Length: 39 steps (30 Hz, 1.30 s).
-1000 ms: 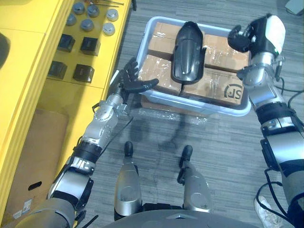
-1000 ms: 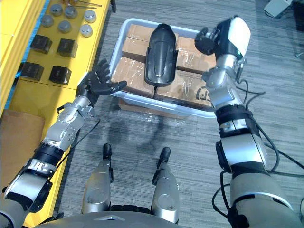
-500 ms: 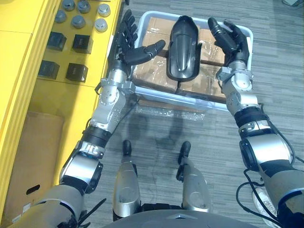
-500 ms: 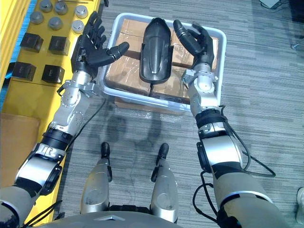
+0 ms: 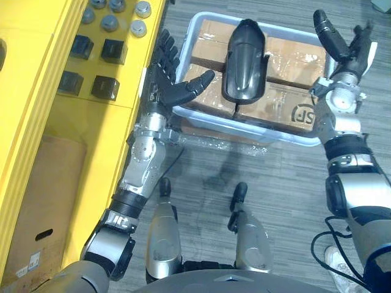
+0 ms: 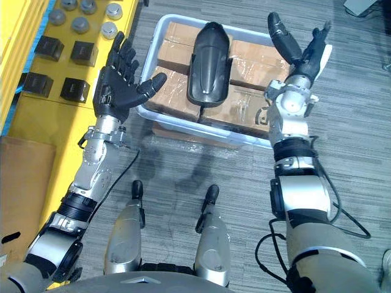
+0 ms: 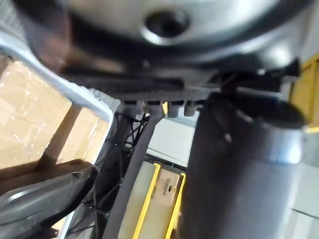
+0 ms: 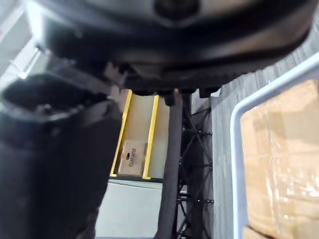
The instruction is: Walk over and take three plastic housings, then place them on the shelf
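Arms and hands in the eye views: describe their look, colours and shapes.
The left arm and right arm are silver-grey jointed segments with black bands. The left hand and right hand are dark, with slender fingers; the right bears white at its edge.

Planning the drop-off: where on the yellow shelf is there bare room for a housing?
The yellow shelf is bare between the black blocks and the cardboard box nearer the robot. Its far end is crowded with blocks and grey caps.
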Tool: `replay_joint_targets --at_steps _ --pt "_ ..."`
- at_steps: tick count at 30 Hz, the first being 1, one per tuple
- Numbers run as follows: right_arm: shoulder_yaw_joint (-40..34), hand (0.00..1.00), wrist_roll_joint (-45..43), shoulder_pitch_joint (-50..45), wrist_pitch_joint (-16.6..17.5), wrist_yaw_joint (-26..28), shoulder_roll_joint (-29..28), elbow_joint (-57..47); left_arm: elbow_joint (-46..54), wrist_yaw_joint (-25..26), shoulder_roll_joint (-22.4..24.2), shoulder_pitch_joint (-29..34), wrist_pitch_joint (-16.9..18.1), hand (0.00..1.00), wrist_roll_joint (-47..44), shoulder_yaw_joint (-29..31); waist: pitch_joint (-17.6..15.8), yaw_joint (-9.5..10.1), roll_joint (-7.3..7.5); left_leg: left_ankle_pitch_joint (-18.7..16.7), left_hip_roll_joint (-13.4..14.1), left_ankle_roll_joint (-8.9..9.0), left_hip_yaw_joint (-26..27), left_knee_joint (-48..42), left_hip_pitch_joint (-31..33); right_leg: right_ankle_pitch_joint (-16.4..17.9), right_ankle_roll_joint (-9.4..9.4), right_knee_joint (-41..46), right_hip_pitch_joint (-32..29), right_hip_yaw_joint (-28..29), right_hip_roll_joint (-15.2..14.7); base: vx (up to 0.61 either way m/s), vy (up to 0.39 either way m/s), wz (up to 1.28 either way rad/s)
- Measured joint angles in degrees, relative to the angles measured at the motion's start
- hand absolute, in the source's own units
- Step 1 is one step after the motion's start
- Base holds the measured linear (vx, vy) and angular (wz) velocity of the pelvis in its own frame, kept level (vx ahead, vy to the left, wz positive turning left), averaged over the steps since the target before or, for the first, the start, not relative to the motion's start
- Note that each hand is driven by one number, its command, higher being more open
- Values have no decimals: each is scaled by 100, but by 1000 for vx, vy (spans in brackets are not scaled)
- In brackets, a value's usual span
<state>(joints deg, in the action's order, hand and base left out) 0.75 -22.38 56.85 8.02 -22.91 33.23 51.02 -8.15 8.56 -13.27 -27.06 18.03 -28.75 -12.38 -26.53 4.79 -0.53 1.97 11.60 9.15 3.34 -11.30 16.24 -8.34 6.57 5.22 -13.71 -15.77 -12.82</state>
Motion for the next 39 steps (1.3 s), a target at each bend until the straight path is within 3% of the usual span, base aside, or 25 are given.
replay_joint_targets --at_steps 6,14,30,34,39 --pt "260 100 332 50 -642 80 283 20 97 -76 36 277 71 100 -93 -6 -4 51 -89 -58 1 -1 -116 -167 202 3 3 18 -58 -109 -5 -2 8 7" --pt "686 100 665 807 -1185 131 534 519 83 -131 227 306 86 100 -254 -116 -57 221 -310 -98 -3 -14 -281 -453 612 10 -6 179 -340 -176 -15 -33 3 5" --pt "1232 100 1549 1177 -2473 259 534 767 -53 -224 379 336 352 100 -338 -434 -60 462 -380 -82 -54 -36 -434 -684 1160 83 -23 508 -819 -292 -113 0 2 3" --pt "1221 100 1769 1228 -2688 179 541 767 -52 -260 392 299 557 100 -490 -482 -59 449 -396 -93 -53 -31 -516 -784 1350 92 -35 562 -936 -353 -112 -5 -6 5" --pt "1215 100 1749 1243 -2928 108 543 790 -53 -252 440 281 571 100 -767 -473 -78 537 -435 -78 -53 -43 -573 -854 1580 89 -37 585 -1104 -403 -113 -3 -6 2"
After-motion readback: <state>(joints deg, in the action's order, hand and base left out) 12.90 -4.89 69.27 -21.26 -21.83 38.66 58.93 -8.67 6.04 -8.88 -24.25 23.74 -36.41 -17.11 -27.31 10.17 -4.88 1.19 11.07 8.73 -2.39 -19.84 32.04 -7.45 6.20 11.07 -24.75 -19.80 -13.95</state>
